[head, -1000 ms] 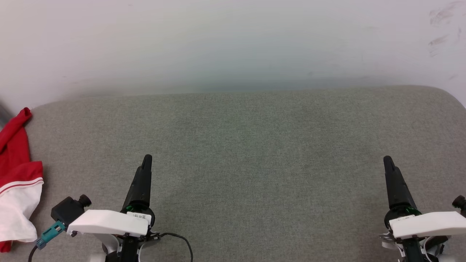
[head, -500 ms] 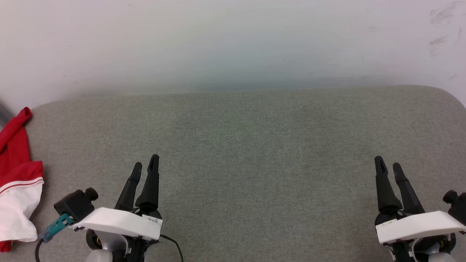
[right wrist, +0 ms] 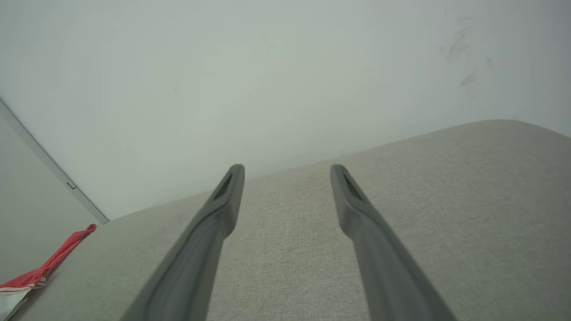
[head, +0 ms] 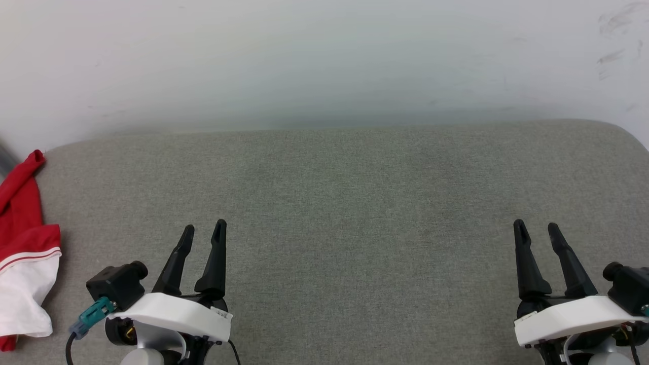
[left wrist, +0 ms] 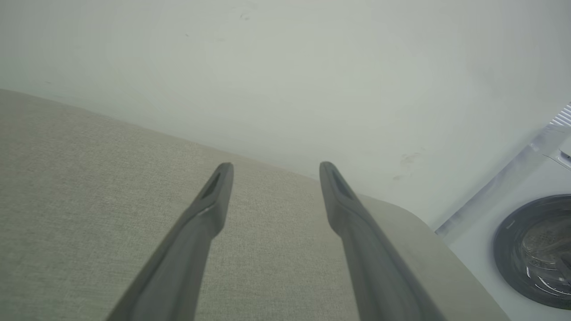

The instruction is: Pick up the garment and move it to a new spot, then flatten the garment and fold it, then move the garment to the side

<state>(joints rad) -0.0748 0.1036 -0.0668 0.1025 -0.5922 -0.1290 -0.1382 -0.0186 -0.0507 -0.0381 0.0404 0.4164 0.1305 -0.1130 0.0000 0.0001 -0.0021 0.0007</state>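
The garment (head: 23, 253), red with a white sleeve and red-and-white striped trim, lies crumpled at the far left edge of the grey cushioned surface (head: 345, 203), partly cut off by the head view's edge. It also shows as a red strip, the garment (right wrist: 40, 272), at the lower left of the right wrist view. My left gripper (head: 204, 230) stands open at the lower left, well to the right of the garment, holding nothing. My right gripper (head: 535, 228) stands open at the lower right, far from the garment. In both wrist views the fingers (left wrist: 209, 209) (right wrist: 223, 205) are spread with only cushion between them.
A pale wall (head: 324, 61) rises behind the cushion's far edge. A white washing machine (left wrist: 526, 249) with a dark round door stands beyond the cushion's rounded right end in the left wrist view. A wall corner seam (right wrist: 49, 169) runs near the garment.
Both wrists have rolled, so each gripper's two fingers now show side by side instead of one behind the other. The garment has not moved.
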